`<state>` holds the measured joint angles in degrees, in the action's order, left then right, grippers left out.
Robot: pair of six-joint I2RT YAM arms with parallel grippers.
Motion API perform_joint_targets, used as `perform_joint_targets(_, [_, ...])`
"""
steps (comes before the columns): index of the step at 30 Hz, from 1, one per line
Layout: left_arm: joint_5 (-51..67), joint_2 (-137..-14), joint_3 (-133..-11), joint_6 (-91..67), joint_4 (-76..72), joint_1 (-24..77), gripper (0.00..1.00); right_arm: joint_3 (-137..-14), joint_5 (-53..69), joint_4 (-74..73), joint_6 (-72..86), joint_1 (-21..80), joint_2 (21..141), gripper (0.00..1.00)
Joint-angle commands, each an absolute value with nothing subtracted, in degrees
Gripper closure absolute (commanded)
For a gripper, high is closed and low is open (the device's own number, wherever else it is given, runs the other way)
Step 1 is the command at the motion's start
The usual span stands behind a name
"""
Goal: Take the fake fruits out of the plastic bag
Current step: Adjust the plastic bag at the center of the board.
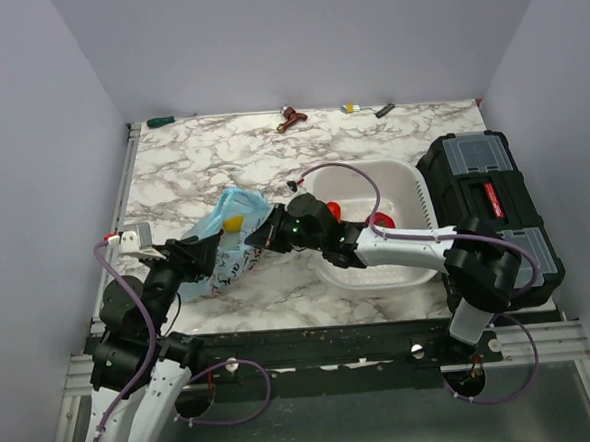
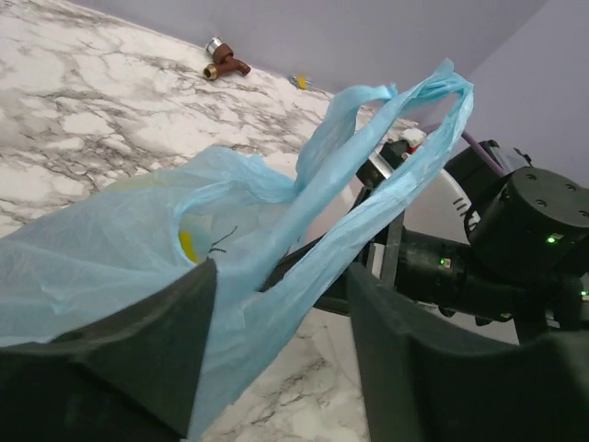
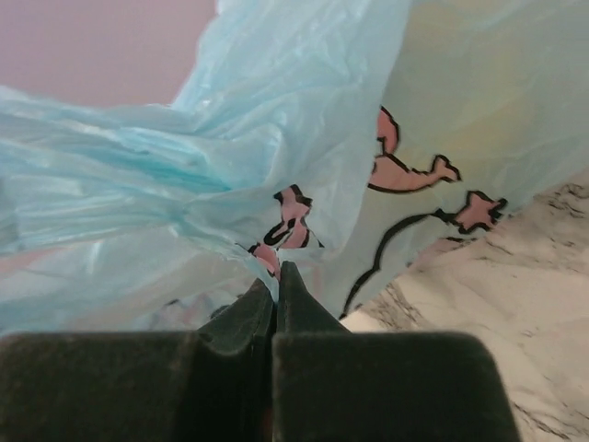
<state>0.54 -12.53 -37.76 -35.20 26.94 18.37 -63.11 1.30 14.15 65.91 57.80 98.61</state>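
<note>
Right jaws clench the bag [image 3: 276,138]; left jaws stand released astride its handles [image 2: 336,138] (yellow fruit [image 2: 188,246] peeks inside), so spread the mouth gently.

The overhead camera hangs high behind both arm bases [image 1: 118,357], which sit at the bottom edge of its frame, looking down and forward over the whole marble table [image 1: 172,168]; the left wrist camera rides low, peering between the left gripper's fingers [image 2: 138,359] toward the far wall [image 2: 368,37], the plastic bag [image 2: 120,249] close across left and centre; the right wrist camera is nearer still, the right gripper's fingers [image 3: 296,308] at bottom centre, blue film filling nearly everything; all three share the bag.
</note>
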Motion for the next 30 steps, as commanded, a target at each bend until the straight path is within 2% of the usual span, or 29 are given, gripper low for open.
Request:
perform_joint_targets(1, [6.03,-12.33,-41.92,-31.40,29.16,18.11,0.31,-58.50,2.25,20.52,60.25,58.29,96.48,0.99])
perform_joint_targets(4, [6.81,-15.37,-47.62,-28.29,29.86,18.11,0.20,-57.59,0.33,18.76,56.19,58.39,94.48,0.99])
perform_joint_targets(9, [2.35,-22.53,-56.24,-23.22,30.77,18.11,0.12,-56.24,1.78,19.62,52.96,58.33,93.03,0.99])
perform_joint_targets(13, [-3.98,-30.57,-60.18,-19.99,32.65,18.10,0.01,-54.48,1.54,21.60,53.01,58.28,91.61,0.99])
perform_joint_targets(16, [-10.23,-38.55,-62.90,-21.47,36.37,17.02,0.01,-55.13,1.55,20.82,52.27,58.33,91.43,0.99])
perform_joint_targets(21, [4.24,-47.26,-63.98,-26.00,34.79,7.09,0.01,-55.20,2.74,20.82,51.62,58.30,90.47,0.99])
perform_joint_targets(26, [5.05,-51.87,-61.46,-27.02,32.92,5.90,0.01,-55.82,1.71,18.82,50.87,58.34,89.37,0.99])
perform_joint_targets(30, [14.38,-52.04,-54.70,-24.91,29.41,5.97,0.04,-55.03,2.29,19.96,50.57,58.35,88.59,0.99])
